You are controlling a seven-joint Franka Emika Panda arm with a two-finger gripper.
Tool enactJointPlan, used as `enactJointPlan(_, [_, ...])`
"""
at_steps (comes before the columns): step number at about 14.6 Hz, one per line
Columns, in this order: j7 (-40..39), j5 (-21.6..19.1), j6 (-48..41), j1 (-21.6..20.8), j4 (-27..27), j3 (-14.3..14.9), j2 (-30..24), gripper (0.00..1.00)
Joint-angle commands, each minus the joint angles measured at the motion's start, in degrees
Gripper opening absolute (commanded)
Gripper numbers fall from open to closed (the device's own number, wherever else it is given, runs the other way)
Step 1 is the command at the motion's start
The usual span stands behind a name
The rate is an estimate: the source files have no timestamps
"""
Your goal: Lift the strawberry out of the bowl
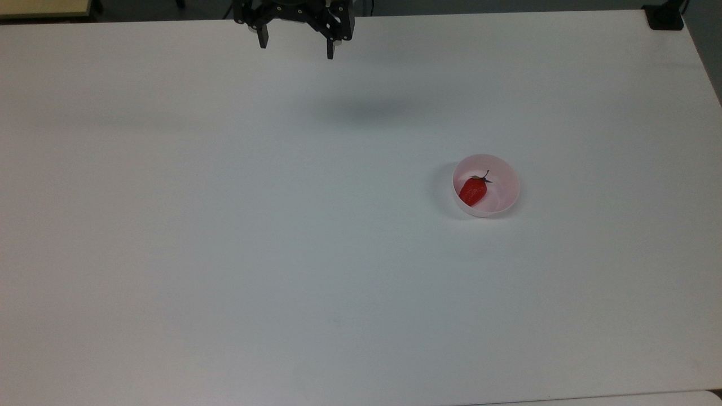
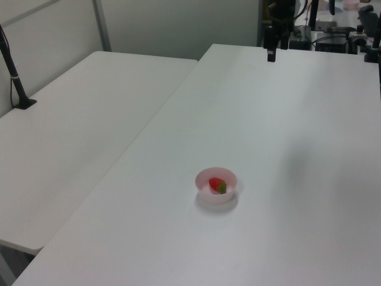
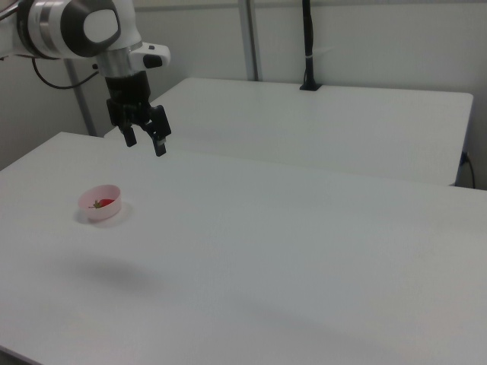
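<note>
A small red strawberry (image 1: 472, 192) with a dark green stem lies inside a pale pink bowl (image 1: 505, 197) on the white table (image 1: 225, 254), right of centre in the top view. In the left view the strawberry (image 2: 215, 184) rests in the bowl (image 2: 217, 198) near the table's middle. In the right view the bowl (image 3: 95, 214) and strawberry (image 3: 104, 203) sit at the left. My gripper (image 1: 296, 49) hangs open and empty high above the table's far edge, well away from the bowl. The gripper (image 2: 277, 50) (image 3: 145, 144) holds nothing.
A second white table (image 2: 77, 119) (image 3: 342, 122) stands alongside, with a black clamped post (image 2: 15, 77) (image 3: 308, 46) on it. A black block (image 1: 665, 17) sits at the table's corner in the top view's upper right. Equipment clutters the far end (image 2: 357, 30).
</note>
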State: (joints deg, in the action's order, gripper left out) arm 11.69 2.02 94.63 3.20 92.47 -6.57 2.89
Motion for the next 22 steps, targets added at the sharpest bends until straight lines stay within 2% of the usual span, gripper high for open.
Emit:
enactJointPlan(1, [-1.06,-0.53,-0.85,0.05,1.14,0.33,-1.05,1.00])
enactJointPlan(12, [-1.06,-0.53,-0.67,-0.21,1.05,0.24,-0.87,1.00])
enactJointPlan(15, [-0.97,-1.14,-0.23,-1.17,0.87,-0.63,0.18,1.00])
enactJointPlan(18, [1.56,-1.32,2.21,-6.61,0.79,-0.72,2.81,1.00])
enactJointPlan(22, [11.41,-0.53,11.08,-13.11,0.79,-0.64,7.03,1.00])
